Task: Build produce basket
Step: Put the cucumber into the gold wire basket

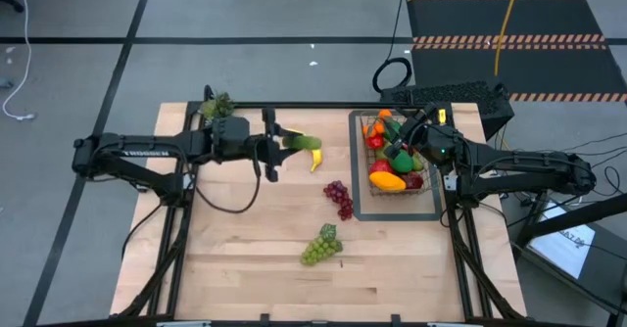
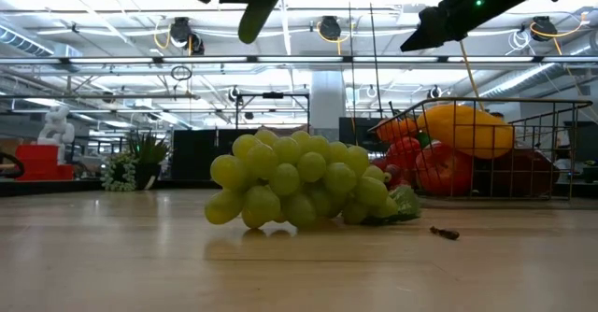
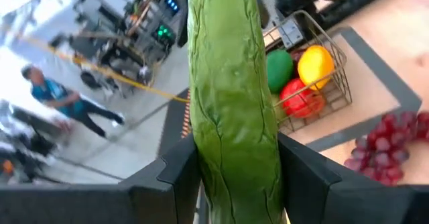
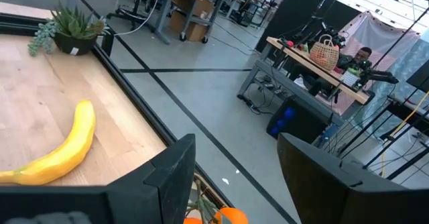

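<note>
The basket [image 1: 428,192] on the right side of the tabletop [image 1: 245,258] already holds several pieces: a mango [image 1: 386,180], apples and oranges. The left end effector [image 3: 236,167] pinches the green cucumber [image 3: 231,96] in the air, well apart from the basket. The right end effector [image 4: 234,163] hovers above the basket, fingers spread and empty. Banana [image 1: 314,157], purple grapes [image 1: 340,199] and green grapes [image 1: 320,246] lie outside, so I judge about half is left.
</note>
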